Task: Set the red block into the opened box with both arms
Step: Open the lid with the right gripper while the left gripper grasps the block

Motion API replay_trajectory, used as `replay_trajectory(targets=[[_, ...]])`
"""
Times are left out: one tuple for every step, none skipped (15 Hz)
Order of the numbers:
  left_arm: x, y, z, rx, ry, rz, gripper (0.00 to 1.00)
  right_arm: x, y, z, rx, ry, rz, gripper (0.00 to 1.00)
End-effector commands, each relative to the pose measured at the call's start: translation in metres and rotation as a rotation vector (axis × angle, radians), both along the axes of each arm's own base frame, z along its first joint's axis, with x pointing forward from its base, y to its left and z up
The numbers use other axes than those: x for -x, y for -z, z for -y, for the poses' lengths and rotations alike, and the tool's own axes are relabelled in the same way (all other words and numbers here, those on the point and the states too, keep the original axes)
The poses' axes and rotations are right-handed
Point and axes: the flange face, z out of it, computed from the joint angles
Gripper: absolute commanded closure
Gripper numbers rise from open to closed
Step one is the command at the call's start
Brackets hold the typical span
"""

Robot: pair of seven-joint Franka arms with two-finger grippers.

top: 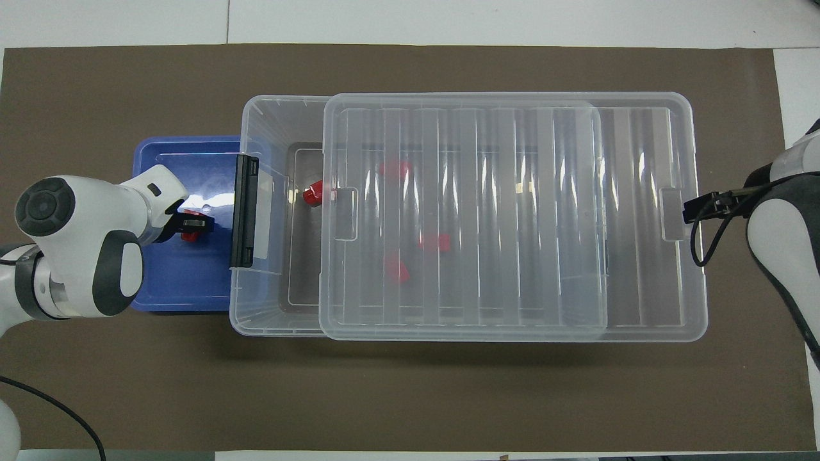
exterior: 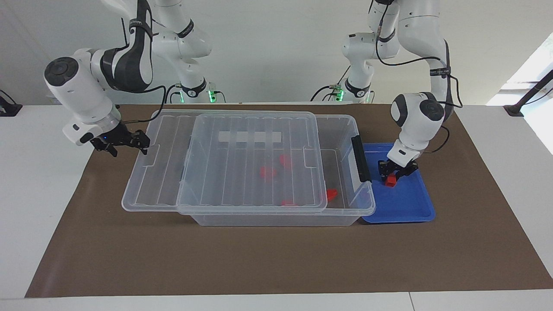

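The red block [exterior: 391,181] [top: 188,235] stands in the blue tray [exterior: 410,203] beside the box, at the left arm's end of the table. My left gripper [exterior: 392,175] [top: 195,224] is down on the block and closing on it. The clear box [exterior: 276,218] [top: 256,115] is partly uncovered at the tray end. Its ribbed lid [exterior: 242,172] [top: 512,218] overhangs the box toward the right arm's end. My right gripper [exterior: 128,149] [top: 695,208] is open at that overhanging lid edge, one finger against the lid's end tab.
Several other red pieces lie inside the box, one [exterior: 330,194] [top: 312,193] in the uncovered strip. A black clip handle [exterior: 360,159] stands on the box end next to the tray. A brown mat [exterior: 276,259] covers the table.
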Motion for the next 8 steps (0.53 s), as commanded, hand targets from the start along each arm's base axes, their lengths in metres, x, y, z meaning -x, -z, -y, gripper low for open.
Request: replay_trajectory(targets=[[0.003, -0.003, 0.001, -0.011, 0.004, 0.023, 1.0, 0.006, 0.0, 0.014, 0.007, -0.032, 0.02, 0.0], [0.0, -0.01, 0.001, -0.009, 0.004, 0.037, 1.0, 0.006, 0.0, 0.021, 0.007, -0.038, 0.021, 0.0], [-0.003, -0.021, 0.002, -0.008, 0.003, 0.05, 1.0, 0.007, -0.001, 0.025, 0.006, -0.048, 0.023, 0.0], [-0.003, -0.037, 0.003, -0.006, 0.004, 0.066, 1.0, 0.008, -0.001, 0.03, 0.006, -0.055, 0.022, 0.0], [-0.002, -0.052, 0.002, -0.005, 0.004, 0.063, 1.0, 0.009, -0.001, 0.034, 0.005, -0.065, 0.022, 0.0], [-0.002, -0.069, 0.004, -0.006, 0.006, 0.049, 1.0, 0.009, -0.001, 0.037, 0.004, -0.08, 0.021, 0.0], [-0.003, -0.088, 0.007, -0.007, 0.011, 0.032, 1.0, 0.011, -0.001, 0.043, 0.004, -0.079, 0.021, 0.0], [-0.004, -0.109, 0.012, -0.007, 0.02, 0.018, 1.0, 0.012, -0.001, 0.048, 0.004, -0.078, 0.021, 0.0]])
